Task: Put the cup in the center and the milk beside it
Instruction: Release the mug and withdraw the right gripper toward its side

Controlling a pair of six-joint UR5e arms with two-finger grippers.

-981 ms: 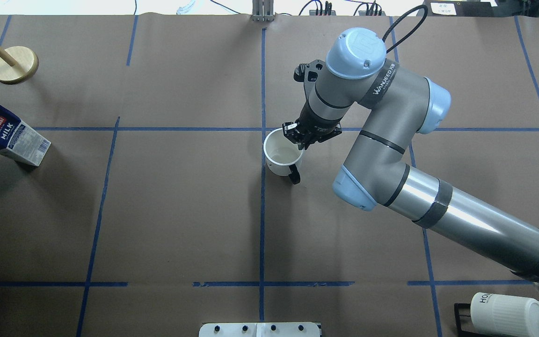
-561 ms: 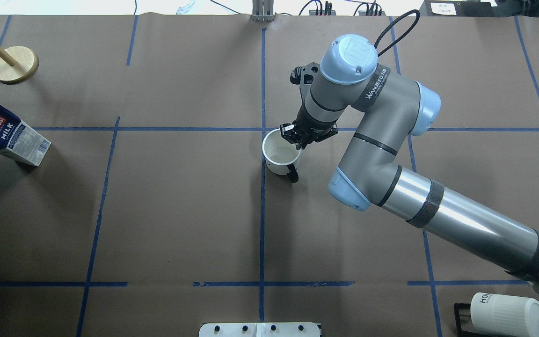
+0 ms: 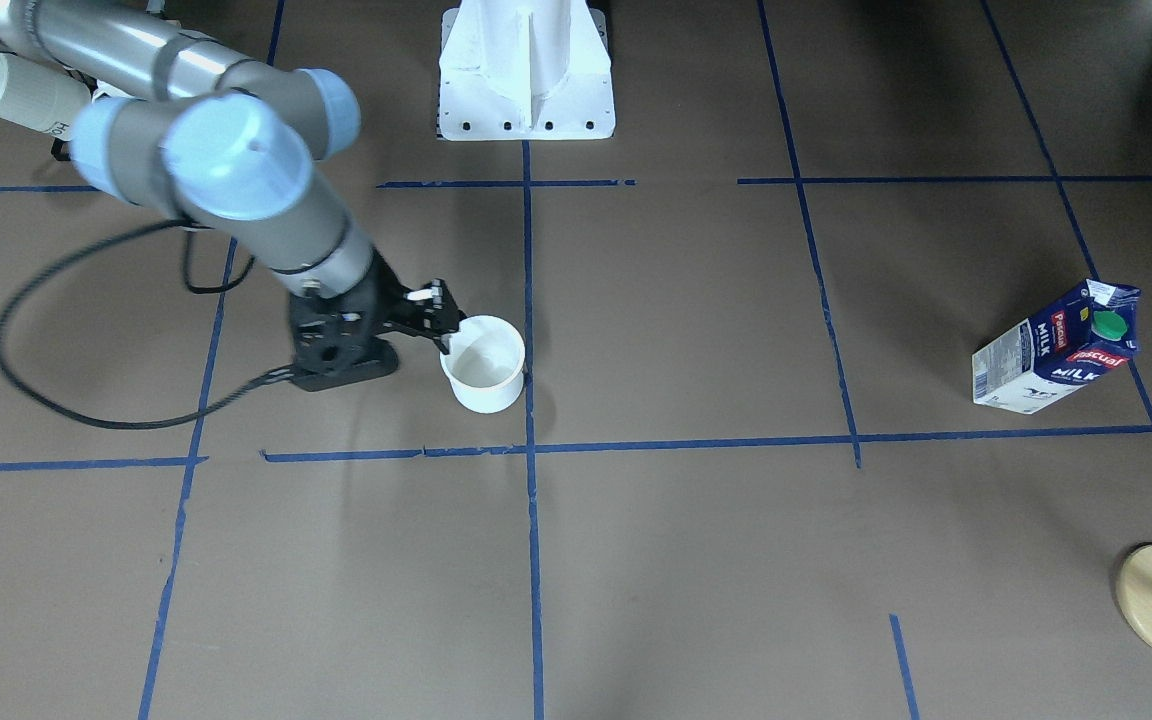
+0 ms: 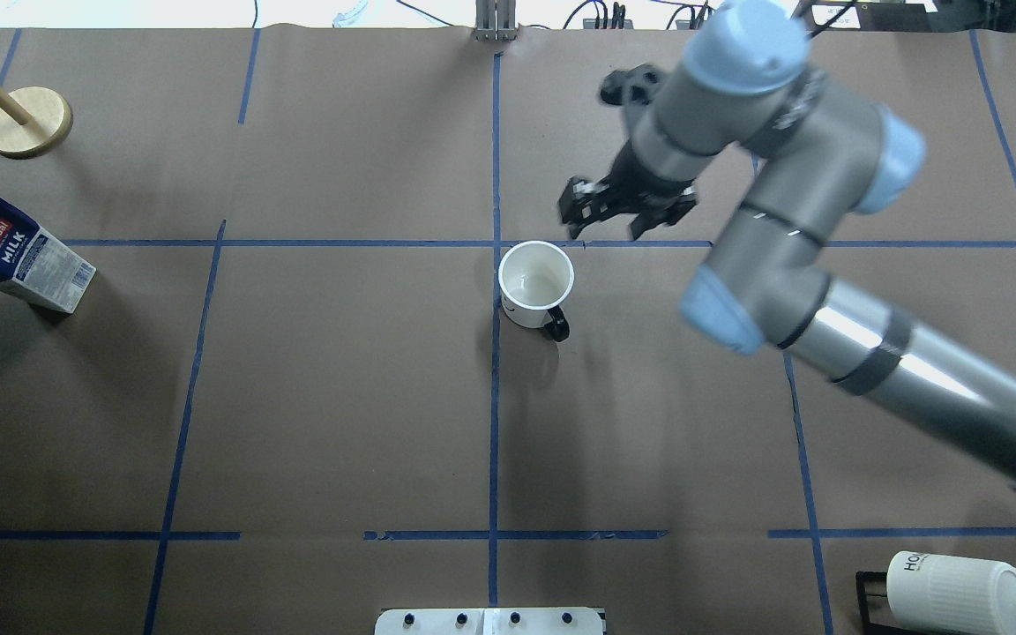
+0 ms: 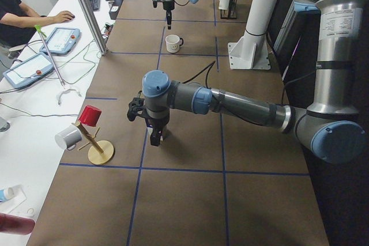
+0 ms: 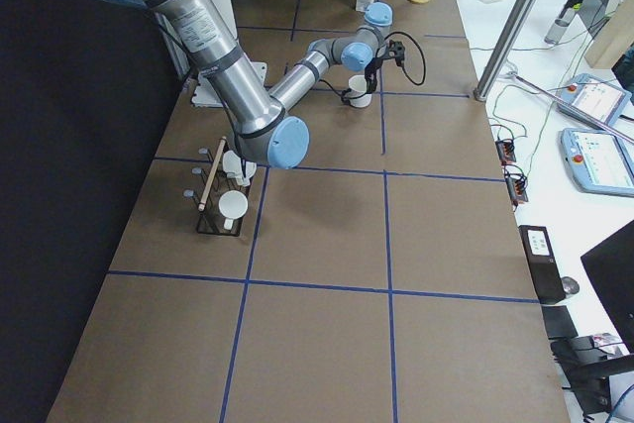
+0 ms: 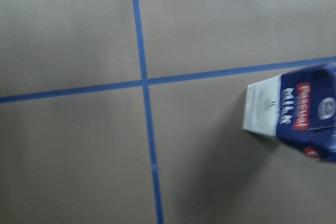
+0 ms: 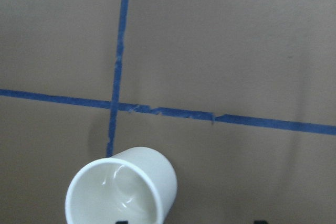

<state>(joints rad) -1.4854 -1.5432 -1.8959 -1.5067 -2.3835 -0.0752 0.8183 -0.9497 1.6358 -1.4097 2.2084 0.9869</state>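
The white cup [image 4: 536, 284] stands upright with its dark handle toward the robot, just on the near side of the center crossing [image 4: 495, 242]. It also shows in the right wrist view [image 8: 121, 192] and in the front-facing view [image 3: 484, 385]. My right gripper [image 4: 618, 222] is open and empty, above and beyond the cup, apart from it. The milk [image 4: 18, 256] stands at the table's left edge and shows in the left wrist view [image 7: 299, 114]. My left gripper [image 5: 155, 136] hovers over the table near it; I cannot tell whether it is open or shut.
A wooden stand base [image 4: 27, 122] sits at the far left corner. A rack with ribbed white mugs [image 4: 958, 593] stands at the near right corner. The robot's white base plate [image 4: 490, 620] is at the near edge.
My right gripper has let go of the cup's rim, opened, and moved up and away to the far right. The cup stays by the crossing. The milk has not moved.
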